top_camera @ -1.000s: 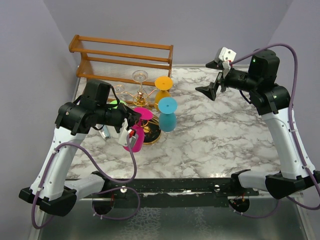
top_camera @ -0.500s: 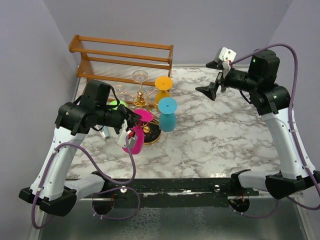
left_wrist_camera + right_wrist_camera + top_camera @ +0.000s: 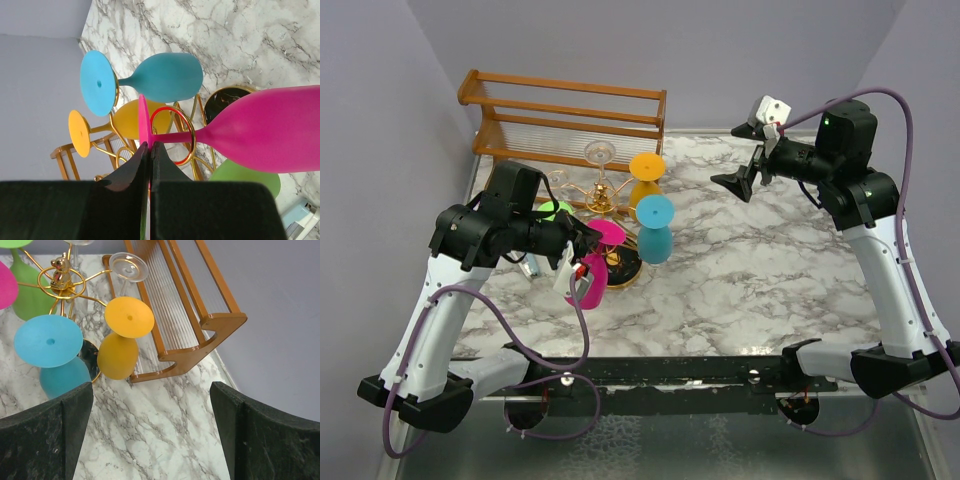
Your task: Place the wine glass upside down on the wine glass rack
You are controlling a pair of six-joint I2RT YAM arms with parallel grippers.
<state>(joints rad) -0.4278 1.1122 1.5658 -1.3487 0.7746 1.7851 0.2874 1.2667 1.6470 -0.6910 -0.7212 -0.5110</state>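
The gold wire wine glass rack (image 3: 601,196) stands on its round black base (image 3: 626,266) at the table's left middle. My left gripper (image 3: 588,248) is shut on the foot of a pink wine glass (image 3: 589,281), held upside down at the rack's near side. In the left wrist view my left gripper (image 3: 150,146) pinches the pink foot (image 3: 143,117). The stem passes through a gold loop (image 3: 185,150), and the pink bowl (image 3: 270,130) hangs beyond it. My right gripper (image 3: 744,168) is open and empty, raised above the table's right back.
Teal (image 3: 653,236), yellow (image 3: 645,180), green (image 3: 556,209) and clear (image 3: 600,154) glasses hang upside down on the rack. A wooden rail frame (image 3: 570,118) stands behind it, also in the right wrist view (image 3: 200,315). A small light-blue object (image 3: 529,266) lies under my left arm.
My left gripper and the pink glass have shifted very slightly down and left. The right arm has not moved.
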